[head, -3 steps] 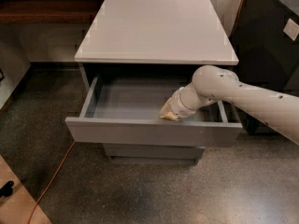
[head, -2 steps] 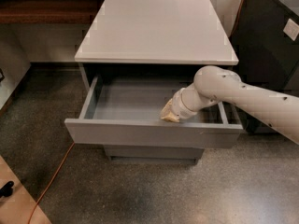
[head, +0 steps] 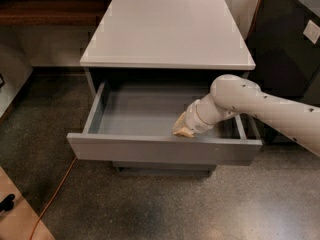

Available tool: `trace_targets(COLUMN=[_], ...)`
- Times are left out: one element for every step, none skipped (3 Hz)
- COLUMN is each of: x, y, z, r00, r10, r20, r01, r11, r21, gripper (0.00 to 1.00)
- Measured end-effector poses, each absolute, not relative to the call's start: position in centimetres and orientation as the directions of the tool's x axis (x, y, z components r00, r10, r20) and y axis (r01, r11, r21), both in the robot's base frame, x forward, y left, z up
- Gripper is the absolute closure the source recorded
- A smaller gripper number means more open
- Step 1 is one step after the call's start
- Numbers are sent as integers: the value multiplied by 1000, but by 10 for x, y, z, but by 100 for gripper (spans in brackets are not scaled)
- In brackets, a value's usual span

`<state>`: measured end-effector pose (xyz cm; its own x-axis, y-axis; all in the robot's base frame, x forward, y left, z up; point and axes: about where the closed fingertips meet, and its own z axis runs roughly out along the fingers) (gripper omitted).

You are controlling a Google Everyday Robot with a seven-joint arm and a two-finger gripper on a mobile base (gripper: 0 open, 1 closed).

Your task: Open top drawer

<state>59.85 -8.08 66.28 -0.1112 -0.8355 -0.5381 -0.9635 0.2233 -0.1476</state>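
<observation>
The top drawer (head: pixel 150 153) of a grey cabinet is pulled far out toward the camera, showing a plain grey box inside. A tiny white speck shows on the right of its front. My white arm reaches in from the right. My gripper (head: pixel 183 129) sits at the inner side of the drawer's front panel, right of the middle, at the rim. A lower drawer front (head: pixel 165 168) shows just under the open one.
The cabinet's flat white-grey top (head: pixel 167 31) overhangs the drawer's back. A dark cabinet (head: pixel 287 59) stands at the right. An orange cable (head: pixel 52 196) runs over the speckled floor at the lower left. A wooden shelf (head: pixel 50 11) lies at the back left.
</observation>
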Motion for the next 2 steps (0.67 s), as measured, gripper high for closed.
trace_targets(x=[585,584], y=[-80,-80], z=[663,664], r00=[-126,-128], r10=[-820,-819], r20=[-558,-560], r01=[-967,-966], r11=[228,229], r21=[-117,-115], gripper=[100,100])
